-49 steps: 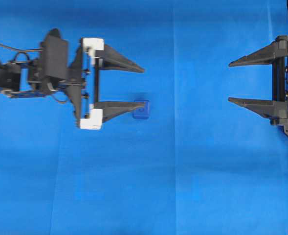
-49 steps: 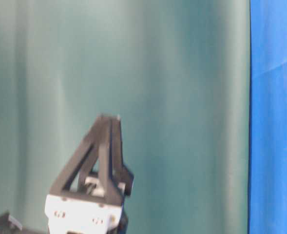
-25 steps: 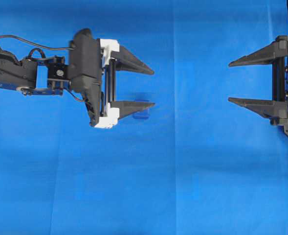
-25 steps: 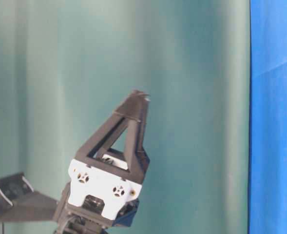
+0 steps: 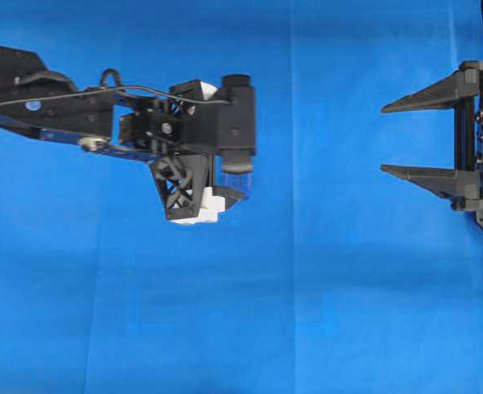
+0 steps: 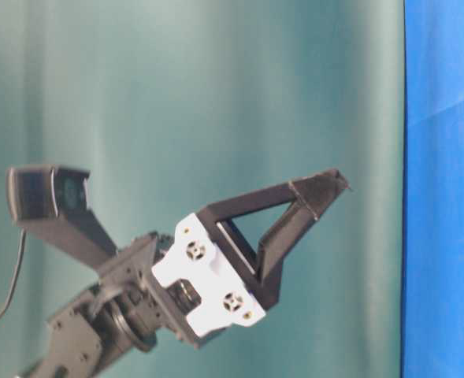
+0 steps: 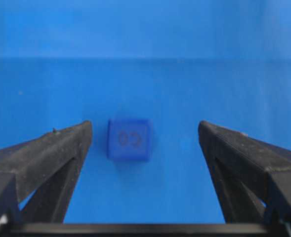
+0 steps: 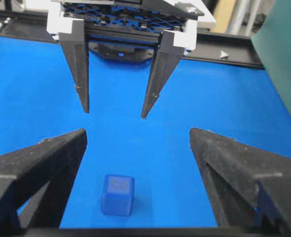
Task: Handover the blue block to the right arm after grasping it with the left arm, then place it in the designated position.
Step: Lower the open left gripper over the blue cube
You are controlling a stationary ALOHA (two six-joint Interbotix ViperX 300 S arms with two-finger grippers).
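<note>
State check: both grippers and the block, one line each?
left gripper: open, pointing down over the block, not touching it
right gripper: open, empty, at the right edge
blue block: flat on the blue cloth, ungrasped, well below the left fingers

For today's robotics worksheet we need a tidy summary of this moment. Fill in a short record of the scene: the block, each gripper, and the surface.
Block: blue block lies on the cloth, untouched
Left gripper: left gripper open, pointing down, fingers well above the block
Right gripper: right gripper open, empty, at the cloth's right edge, facing the left arm
Surface: bright blue cloth
Task stage: grasp not yet made
</note>
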